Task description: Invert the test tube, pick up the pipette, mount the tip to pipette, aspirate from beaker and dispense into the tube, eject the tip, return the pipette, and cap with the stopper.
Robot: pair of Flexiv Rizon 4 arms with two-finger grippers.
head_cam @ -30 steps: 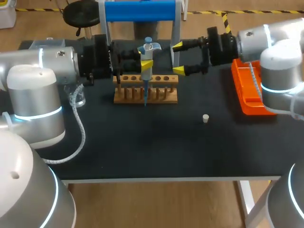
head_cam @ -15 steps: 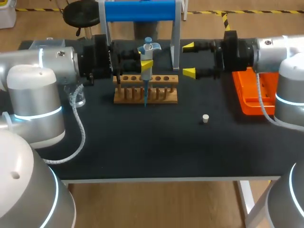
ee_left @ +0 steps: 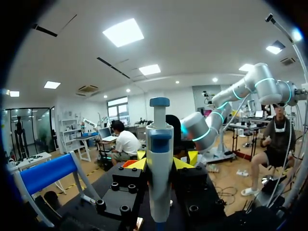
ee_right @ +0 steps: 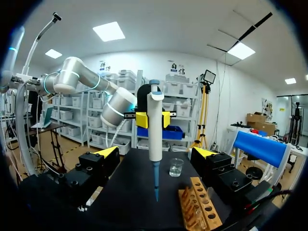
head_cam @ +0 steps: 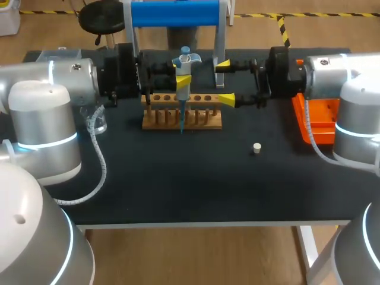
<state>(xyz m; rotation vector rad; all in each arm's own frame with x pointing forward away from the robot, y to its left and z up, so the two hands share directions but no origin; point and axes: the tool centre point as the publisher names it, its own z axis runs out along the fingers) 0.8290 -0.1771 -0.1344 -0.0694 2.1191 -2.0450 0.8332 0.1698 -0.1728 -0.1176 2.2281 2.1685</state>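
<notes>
Quick status from my end: my left gripper (head_cam: 183,82) is clamped on the pipette (head_cam: 181,98), holding it upright with the blue tip (ee_right: 156,185) pointing down at the wooden rack (head_cam: 182,113). So pickup and tip mounting look done to me. My right gripper (head_cam: 225,81) sits just beside the pipette with its jaws spread wide, gripping nothing. The beaker (ee_right: 176,167) is off behind the left arm. I can't tell if the aspirating is finished, and I can't pick out the tube itself. The stopper (head_cam: 256,148) lies loose on the table, so ejecting, returning and capping are all left.
</notes>
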